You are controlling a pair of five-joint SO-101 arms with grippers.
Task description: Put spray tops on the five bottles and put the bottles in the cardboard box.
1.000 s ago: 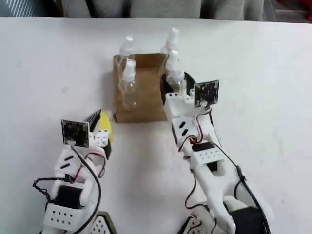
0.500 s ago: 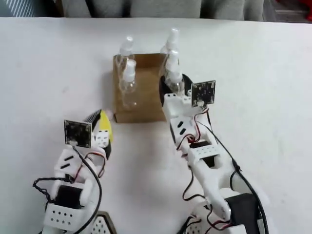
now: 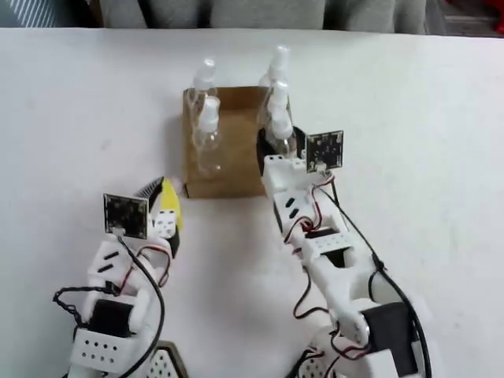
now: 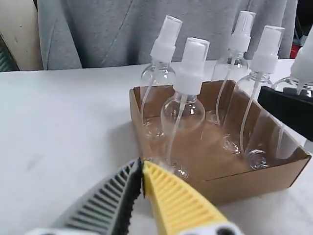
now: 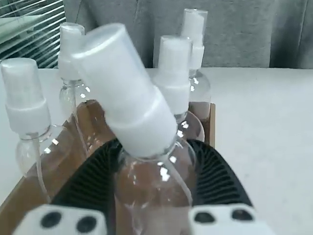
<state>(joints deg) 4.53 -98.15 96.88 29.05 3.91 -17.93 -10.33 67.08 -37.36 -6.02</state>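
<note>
Right gripper (image 5: 154, 156) clamped on clear white-topped spray bottle (image 5: 146, 196) at brown cardboard box (image 3: 228, 169) edge.
Recommend righting its tilt, then lowering clear of the standing bottles (image 4: 183, 105) before release.

No lettering can be read; each bottle (image 4: 182, 115) and the cardboard box (image 4: 254, 181) seem plain.

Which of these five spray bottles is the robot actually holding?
The tilted bottle clamped between the right arm's black jaws, at the cardboard box's right edge. The other four stand upright and free inside the box.
</note>
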